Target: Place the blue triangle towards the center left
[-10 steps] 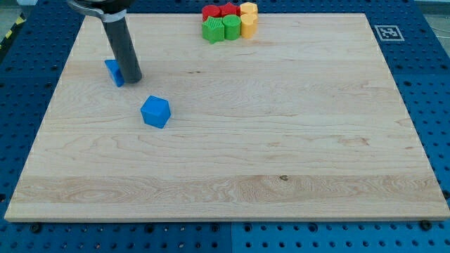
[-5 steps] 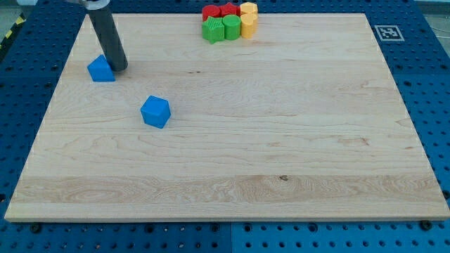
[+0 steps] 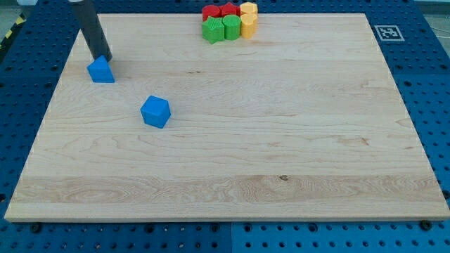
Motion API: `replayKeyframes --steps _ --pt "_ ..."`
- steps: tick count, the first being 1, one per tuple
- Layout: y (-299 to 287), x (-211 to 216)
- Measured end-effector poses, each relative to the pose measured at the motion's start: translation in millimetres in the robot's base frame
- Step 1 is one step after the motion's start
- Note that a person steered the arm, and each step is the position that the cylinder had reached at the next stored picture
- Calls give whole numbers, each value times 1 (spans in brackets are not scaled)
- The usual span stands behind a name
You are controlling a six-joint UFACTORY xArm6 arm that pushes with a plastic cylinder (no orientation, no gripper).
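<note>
The blue triangle (image 3: 102,70) lies near the upper left of the wooden board (image 3: 232,154). My tip (image 3: 100,57) stands just behind it, at its top edge, touching or nearly touching it. The dark rod rises from there toward the view's top left. A blue cube (image 3: 155,112) lies below and to the right of the triangle, apart from it and from my tip.
A tight cluster sits at the board's top edge: red blocks (image 3: 219,10), green blocks (image 3: 222,29) and yellow blocks (image 3: 249,19). A printed marker (image 3: 388,32) sits at the top right corner. A blue pegboard (image 3: 21,105) surrounds the board.
My tip moved left and up, from the triangle's right side to just behind it. The triangle shifted left between the first two frames and has stayed put since. The blue cube has not moved.
</note>
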State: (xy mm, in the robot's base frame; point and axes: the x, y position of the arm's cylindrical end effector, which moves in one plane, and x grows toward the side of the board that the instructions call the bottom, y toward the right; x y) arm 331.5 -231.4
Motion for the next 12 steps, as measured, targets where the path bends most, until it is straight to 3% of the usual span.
replayKeyframes --steps 2,4,7,12 --pt "3 26" --pt "15 2" --pt "62 37" --pt "42 56"
